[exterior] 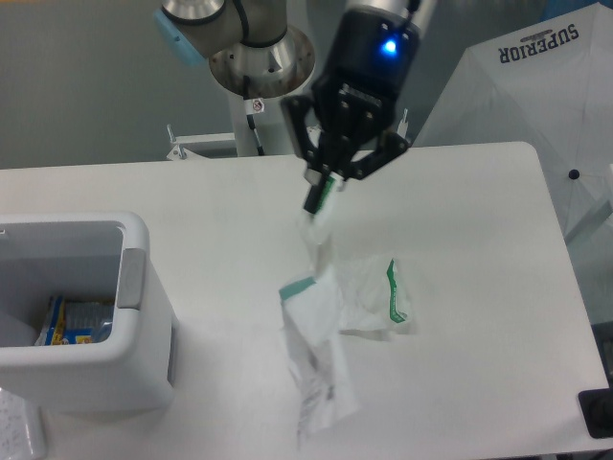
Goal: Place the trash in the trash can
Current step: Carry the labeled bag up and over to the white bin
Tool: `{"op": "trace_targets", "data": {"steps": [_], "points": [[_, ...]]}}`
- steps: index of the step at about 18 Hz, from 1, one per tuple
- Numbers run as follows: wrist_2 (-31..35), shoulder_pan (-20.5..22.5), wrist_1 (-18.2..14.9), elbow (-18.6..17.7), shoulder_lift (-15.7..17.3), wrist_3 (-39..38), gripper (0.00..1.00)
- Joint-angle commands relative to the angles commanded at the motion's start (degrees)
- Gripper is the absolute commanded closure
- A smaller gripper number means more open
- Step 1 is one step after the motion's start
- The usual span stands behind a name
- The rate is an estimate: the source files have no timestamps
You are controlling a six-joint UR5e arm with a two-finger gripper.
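My jaws (321, 196) are pinched on a wrapper (311, 364) dangling straight down; the can (134, 287) sits way left.

I see bare white tabletop (220, 201) between the black two-finger gripper (321, 198) and the boxy white plastic bin (134, 316). A crumpled translucent wrapper with green markings (378, 292) lies just right of the dangling bag (311, 359).

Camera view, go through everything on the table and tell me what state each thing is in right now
gripper: shut on the hanging bag, raised above the table.
hanging bag: pinched at its top, dangling, lower end with printed label near the table edge.
second wrapper: lying crumpled on the table, not held.
trash can: upright, open-topped, with a colourful packet inside.
table: white, carries the can and wrapper.
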Motion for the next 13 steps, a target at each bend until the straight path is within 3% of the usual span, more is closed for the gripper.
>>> {"op": "trace_targets", "data": {"steps": [6,9,13], "points": [[0.0,-2.9,-0.4,-7.8,6.4,19.2,0.97],[0.0,-4.7,-0.5,-9.4,8.0,20.8,0.97],[0.0,-7.5,-0.4,-8.8,6.4,20.1,0.97]]}}
